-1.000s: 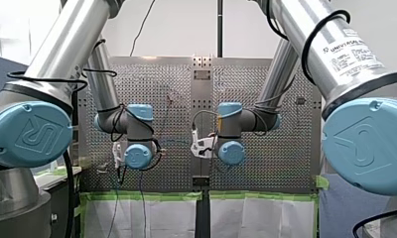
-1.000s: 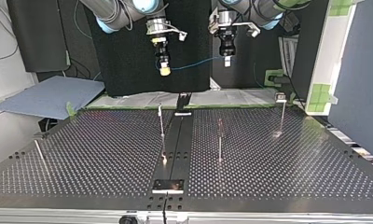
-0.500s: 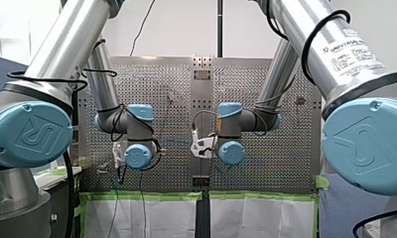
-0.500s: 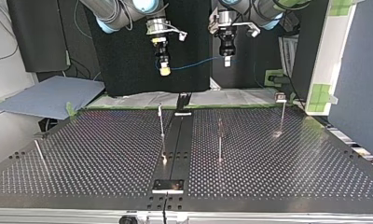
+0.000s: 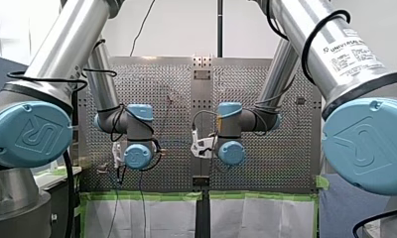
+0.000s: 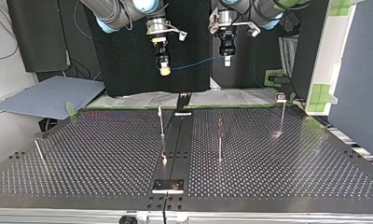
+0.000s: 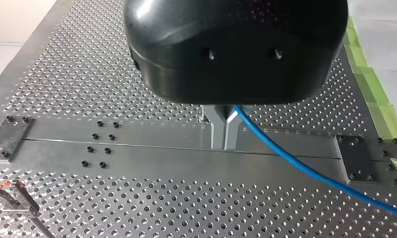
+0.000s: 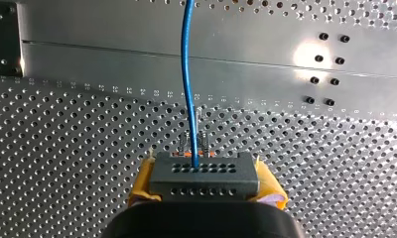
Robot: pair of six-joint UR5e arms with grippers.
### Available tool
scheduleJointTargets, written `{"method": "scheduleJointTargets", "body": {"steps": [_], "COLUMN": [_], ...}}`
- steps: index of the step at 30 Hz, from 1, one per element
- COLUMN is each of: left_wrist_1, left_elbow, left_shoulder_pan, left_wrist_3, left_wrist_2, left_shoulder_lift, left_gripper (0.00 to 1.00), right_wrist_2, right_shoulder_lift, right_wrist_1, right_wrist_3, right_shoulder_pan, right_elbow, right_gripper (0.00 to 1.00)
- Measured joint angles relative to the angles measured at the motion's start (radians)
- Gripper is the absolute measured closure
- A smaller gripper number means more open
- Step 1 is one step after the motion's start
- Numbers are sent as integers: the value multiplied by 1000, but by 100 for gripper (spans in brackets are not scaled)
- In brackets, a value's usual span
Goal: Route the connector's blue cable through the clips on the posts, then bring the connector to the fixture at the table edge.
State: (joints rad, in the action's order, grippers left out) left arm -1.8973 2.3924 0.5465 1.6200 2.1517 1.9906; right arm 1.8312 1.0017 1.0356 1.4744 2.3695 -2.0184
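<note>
Right tool (image 8: pixel 205 187) gripping connector (image 8: pixel 204 171), cable (image 8: pixel 186 74) ahead

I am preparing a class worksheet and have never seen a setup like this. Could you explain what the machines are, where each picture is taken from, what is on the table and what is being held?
These are two robot arms working over a metal table full of small holes. One picture looks from behind the arms' shoulders. Another faces them from across the table, so the sides are swapped there. The last two come from a camera on each wrist, looking down along the gripper.

A few thin posts stand on the table.

My right gripper, which has yellow pads, holds a grey connector. A blue cable runs from the connector to my left gripper, whose metal fingers pinch it. Both grippers hang above the table, and the cable is not yet in any clip.
</note>
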Motion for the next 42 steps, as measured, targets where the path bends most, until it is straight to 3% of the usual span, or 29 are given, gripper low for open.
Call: {"method": "scheduleJointTargets", "body": {"steps": [23,32,42], "left_wrist_1": [-6,-71,-95], "left_elbow": [-4,-42,-44], "left_shoulder_pan": [4,69,152], "left_wrist_3": [0,53,60], "left_wrist_2": [3,22,23], "left_shoulder_lift": [-1,64,123], "left_gripper": [100,100,100], "right_wrist_2": [-1,-1,-1], "right_shoulder_lift": [7,7,7], "right_wrist_1": [-6,-6,-6], "right_wrist_3": [0,0,0], "right_shoulder_pan": [0,0,0], "right_elbow": [0,0,0], "right_gripper": [100,100,100]}}
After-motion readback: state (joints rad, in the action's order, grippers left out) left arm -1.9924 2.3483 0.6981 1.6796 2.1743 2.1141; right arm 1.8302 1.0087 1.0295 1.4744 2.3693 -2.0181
